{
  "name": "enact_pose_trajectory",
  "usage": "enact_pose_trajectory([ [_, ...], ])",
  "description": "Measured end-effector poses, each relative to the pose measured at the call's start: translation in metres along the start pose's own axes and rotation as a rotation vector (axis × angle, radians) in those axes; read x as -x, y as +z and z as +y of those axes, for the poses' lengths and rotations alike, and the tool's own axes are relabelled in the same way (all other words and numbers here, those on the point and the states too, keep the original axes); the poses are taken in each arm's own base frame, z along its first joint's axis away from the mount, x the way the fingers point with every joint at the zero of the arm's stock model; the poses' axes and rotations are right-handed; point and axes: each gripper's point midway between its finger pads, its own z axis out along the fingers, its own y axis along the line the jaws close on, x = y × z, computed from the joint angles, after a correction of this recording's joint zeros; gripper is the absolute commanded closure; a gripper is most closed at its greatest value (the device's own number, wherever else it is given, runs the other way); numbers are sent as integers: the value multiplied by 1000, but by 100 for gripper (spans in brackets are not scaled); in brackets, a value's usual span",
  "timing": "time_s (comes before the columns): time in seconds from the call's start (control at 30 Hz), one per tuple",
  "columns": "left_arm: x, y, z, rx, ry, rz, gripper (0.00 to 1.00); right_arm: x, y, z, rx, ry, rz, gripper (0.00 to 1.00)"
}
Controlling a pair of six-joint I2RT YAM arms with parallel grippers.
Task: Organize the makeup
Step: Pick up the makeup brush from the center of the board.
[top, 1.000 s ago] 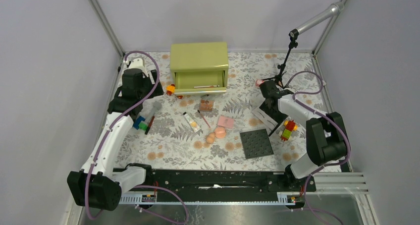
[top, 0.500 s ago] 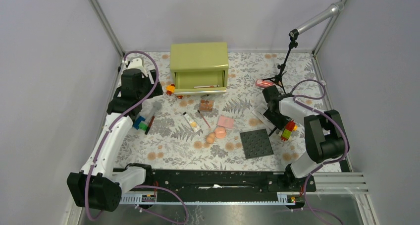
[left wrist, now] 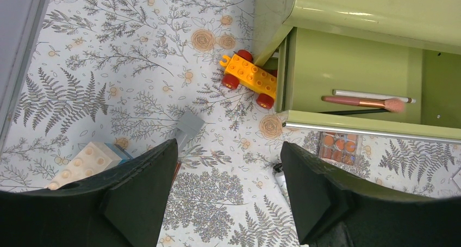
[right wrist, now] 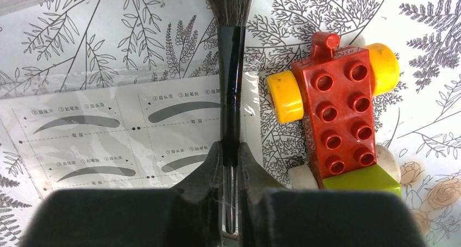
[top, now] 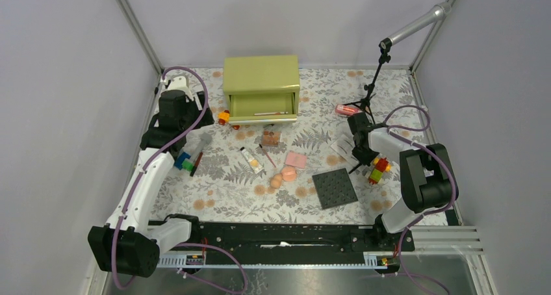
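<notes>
Here, the black-handled makeup brush (right wrist: 230,67) runs up the middle of the right wrist frame, and we see the right gripper (right wrist: 230,159) pinching its handle at lower centre. The brush crosses an eyebrow stencil sheet (right wrist: 108,133) at left, just beside a red brick toy (right wrist: 340,111) at right. At the centre of the top view sit the peach sponges (top: 284,176), pink compact (top: 296,159) and cream tube (top: 251,160). Our left gripper (left wrist: 228,146) hangs spread, holding nothing, near the open green drawer (left wrist: 353,67) at upper right.

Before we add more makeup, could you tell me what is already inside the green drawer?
The open drawer holds a pink-handled brush and a thin white pencil. Its back part is covered by the cabinet top.
</notes>
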Motion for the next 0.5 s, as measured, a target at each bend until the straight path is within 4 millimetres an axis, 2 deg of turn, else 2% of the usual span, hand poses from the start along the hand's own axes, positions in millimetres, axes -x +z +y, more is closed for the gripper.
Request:
enact_pose_trajectory([
  [0.3,0,0,0,0,0,0,23,8,-7,2,40,-78,-23,100],
  [0.43,0,0,1,1,-2,0,23,27,-30,13,146,-88,-86,100],
  [0.5,0,0,1,3,-3,-1,23,40,-51,28,264,-85,-132,100],
])
